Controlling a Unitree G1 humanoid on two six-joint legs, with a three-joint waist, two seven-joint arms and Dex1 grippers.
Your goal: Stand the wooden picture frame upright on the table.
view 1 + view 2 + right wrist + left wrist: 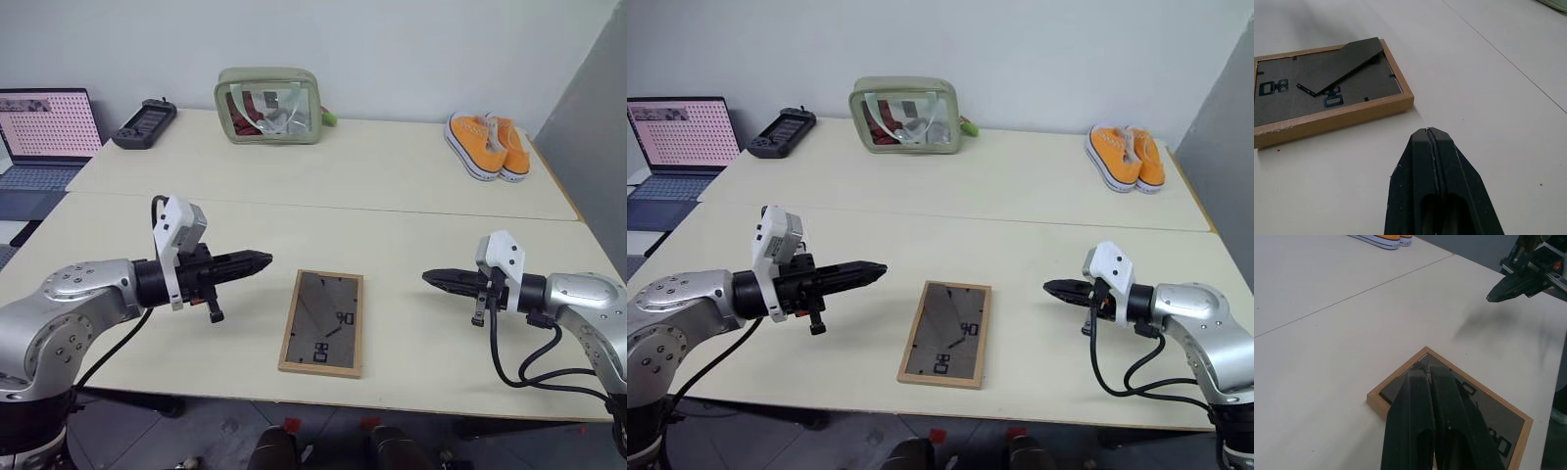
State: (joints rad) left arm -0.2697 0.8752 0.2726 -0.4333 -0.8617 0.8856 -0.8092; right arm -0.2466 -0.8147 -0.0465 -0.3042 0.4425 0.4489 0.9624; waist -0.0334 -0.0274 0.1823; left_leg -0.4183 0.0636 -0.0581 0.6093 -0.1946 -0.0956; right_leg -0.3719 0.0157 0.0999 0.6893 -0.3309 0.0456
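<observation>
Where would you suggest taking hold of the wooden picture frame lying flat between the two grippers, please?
Probably by a long wooden edge. The wooden picture frame lies back-up on the table, its grey board and hinged prop facing upward. The right gripper and left gripper are shut, level with its long sides, so either could open and pinch the nearest rail from the side.

Both head eyes are looking forward and down from well above the desk [411,186], taking in its whole top; the wooden picture frame [322,323] is lying near 6 o'clock in each (same scene, slightly offset). The left wrist camera is riding close behind the left pincer [1429,374], facing across the frame toward the right pincer [1498,293] at 2 o'clock. The right wrist camera is skimming low, facing the frame at 10 o'clock.
</observation>
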